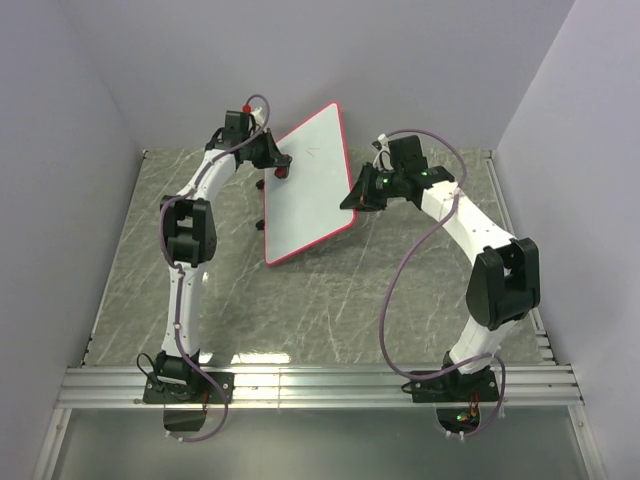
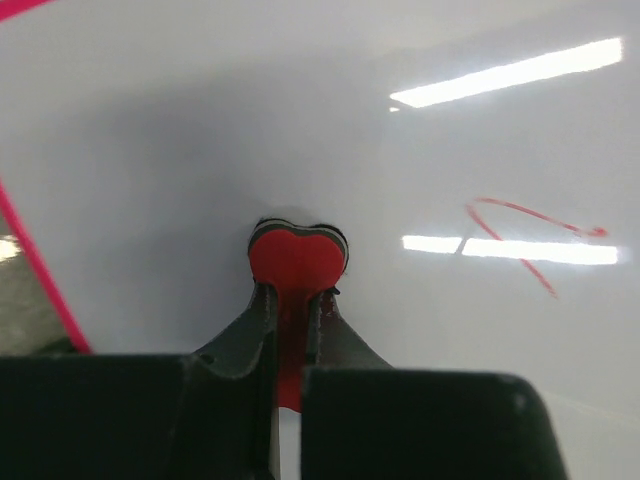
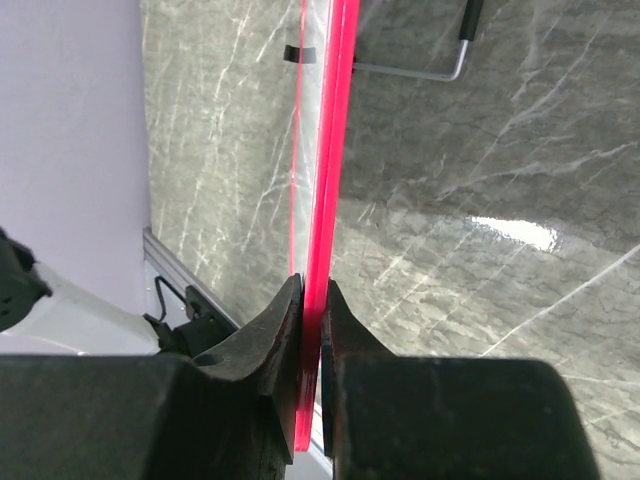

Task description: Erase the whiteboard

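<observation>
Whiteboard (image 1: pixel 308 190), tilted up over table (image 1: pixel 400 290), its red rim pinched in closed right gripper (image 3: pixel 312 305), arm elbowed inward; left gripper (image 2: pixel 295 296), clamped on red eraser (image 2: pixel 297 256), holds it against board face, arm stretched forward.

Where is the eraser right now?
In the left wrist view, the eraser sits centre-frame, pinched in the left arm's jaws against the whiteboard, left of a red scribble.

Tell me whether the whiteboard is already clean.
No, a red scribble marks the whiteboard to the right of the eraser.
</observation>
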